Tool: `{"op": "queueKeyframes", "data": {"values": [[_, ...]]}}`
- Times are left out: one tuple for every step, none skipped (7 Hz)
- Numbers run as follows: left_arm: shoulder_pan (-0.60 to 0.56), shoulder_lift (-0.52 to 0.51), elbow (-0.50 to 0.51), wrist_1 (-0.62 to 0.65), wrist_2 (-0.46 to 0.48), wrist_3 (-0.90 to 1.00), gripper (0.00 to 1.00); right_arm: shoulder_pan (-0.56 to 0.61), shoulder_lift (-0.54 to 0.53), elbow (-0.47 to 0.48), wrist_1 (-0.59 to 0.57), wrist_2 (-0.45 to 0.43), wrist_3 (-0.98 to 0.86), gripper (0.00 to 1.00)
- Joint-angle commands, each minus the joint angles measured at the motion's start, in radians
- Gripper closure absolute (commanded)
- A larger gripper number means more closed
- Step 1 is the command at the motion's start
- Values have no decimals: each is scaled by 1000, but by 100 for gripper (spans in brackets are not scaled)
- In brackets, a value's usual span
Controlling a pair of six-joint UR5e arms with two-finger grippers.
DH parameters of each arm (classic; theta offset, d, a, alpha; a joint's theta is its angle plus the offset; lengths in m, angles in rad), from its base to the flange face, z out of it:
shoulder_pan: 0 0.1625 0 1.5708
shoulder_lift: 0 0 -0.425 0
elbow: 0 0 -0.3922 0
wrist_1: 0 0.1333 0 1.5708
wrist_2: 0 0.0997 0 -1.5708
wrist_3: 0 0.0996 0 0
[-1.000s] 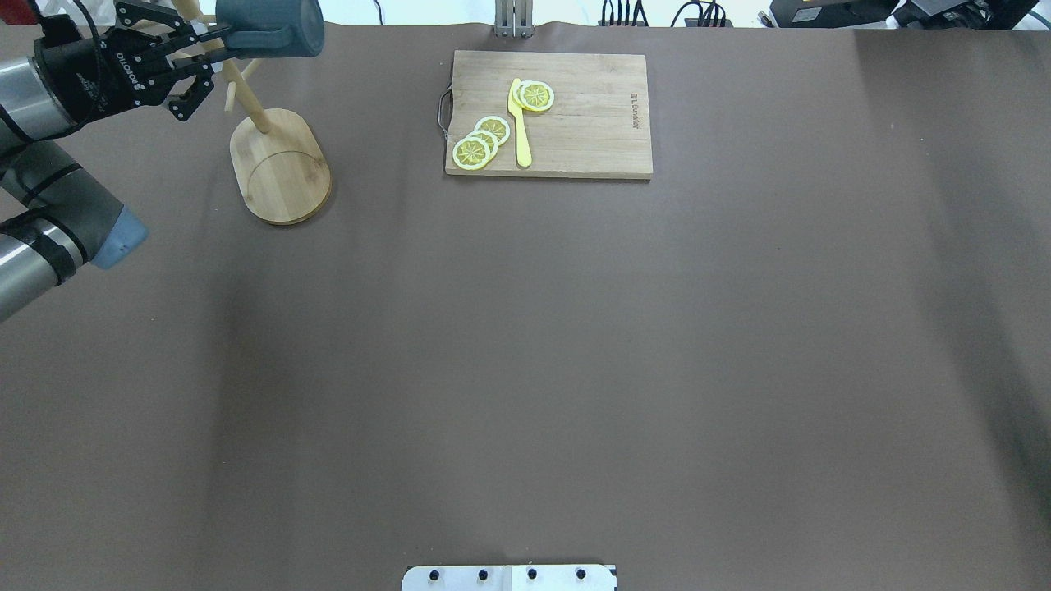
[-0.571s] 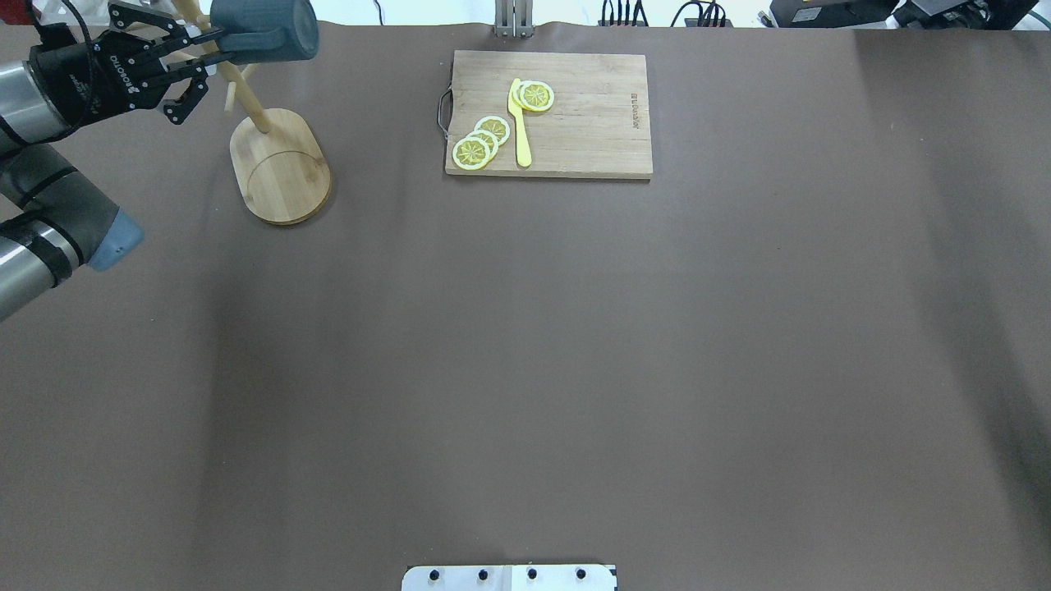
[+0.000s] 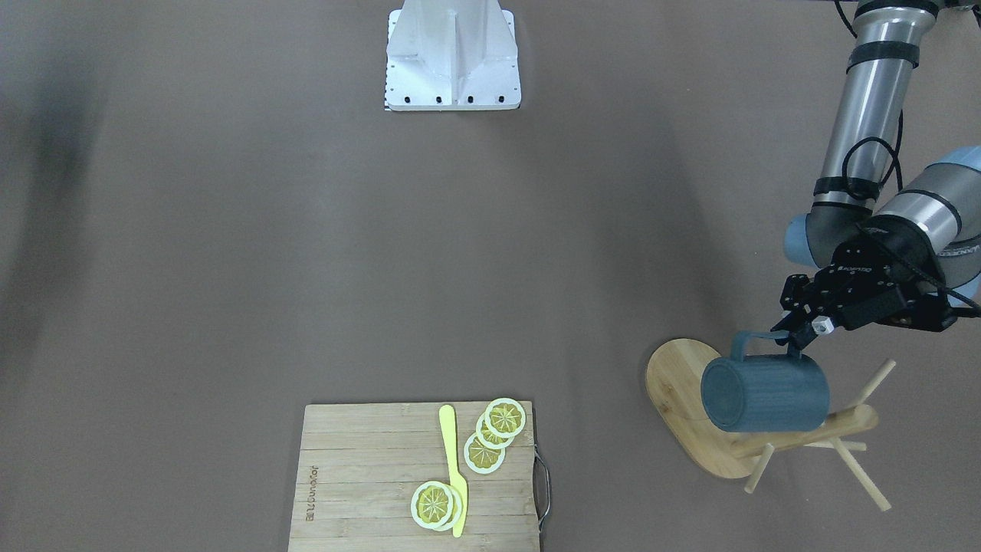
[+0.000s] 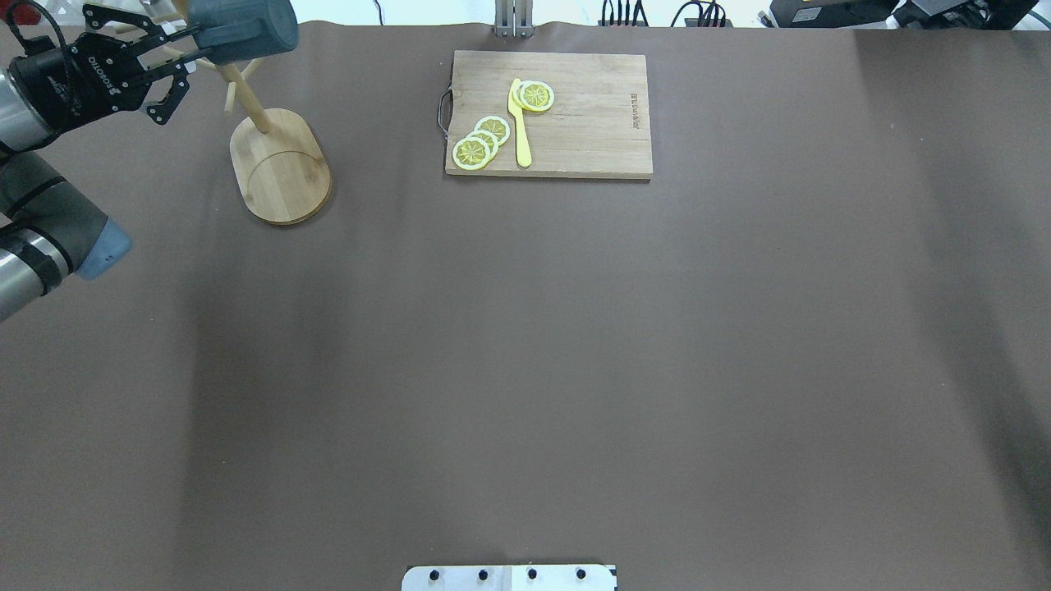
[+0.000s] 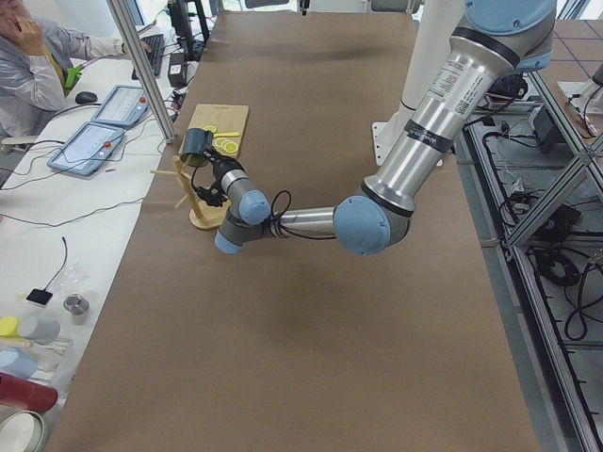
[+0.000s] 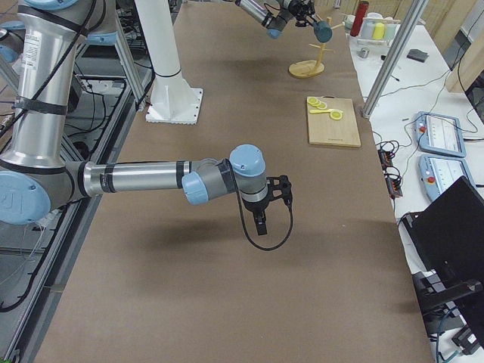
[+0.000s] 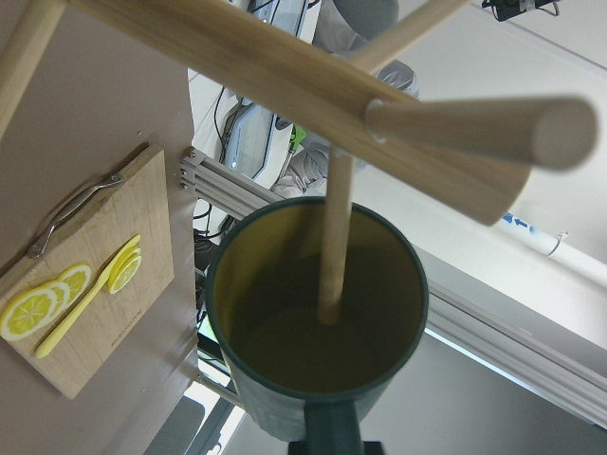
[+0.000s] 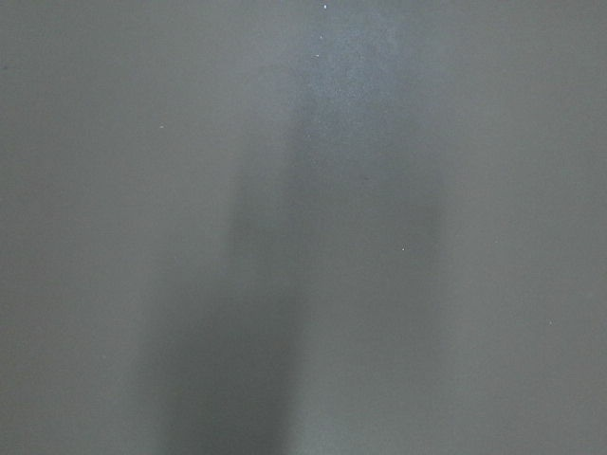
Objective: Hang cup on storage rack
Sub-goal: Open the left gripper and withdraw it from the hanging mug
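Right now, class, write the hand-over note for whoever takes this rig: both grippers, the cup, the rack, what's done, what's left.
Left gripper: shut on the cup handle, cup on its side in the air.
Right gripper: above the table; wide open.
Rack: upright; one peg pokes into the cup's mouth.
Done: cup lifted to the rack.
Left: probably seat it on a peg, release, withdraw.

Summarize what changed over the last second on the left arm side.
The left pincer, still shut on the mug by its handle, carried it toward the robot's left. Nothing was taken or released. The mug tree, cutting board, lemon slices and yellow knife stayed put.
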Motion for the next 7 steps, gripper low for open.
{"op": "queueKeyframes", "data": {"values": [[2,6,10,-3,9,-13,100,1,-1,2,0,1,0,0],[2,6,17,-3,9,-18,100,1,-1,6,0,0,2,0],[3,6,22,-3,9,-18,100,1,-1,10,-2,0,2,0],[9,7,22,-3,23,-7,100,1,-1,16,-2,1,5,0],[17,12,22,-3,23,-4,95,1,-2,25,-6,1,14,0],[17,12,22,-3,25,-4,89,1,-1,26,-6,1,14,0],[17,12,23,-3,25,-6,79,1,1,27,-6,1,14,0]]}}
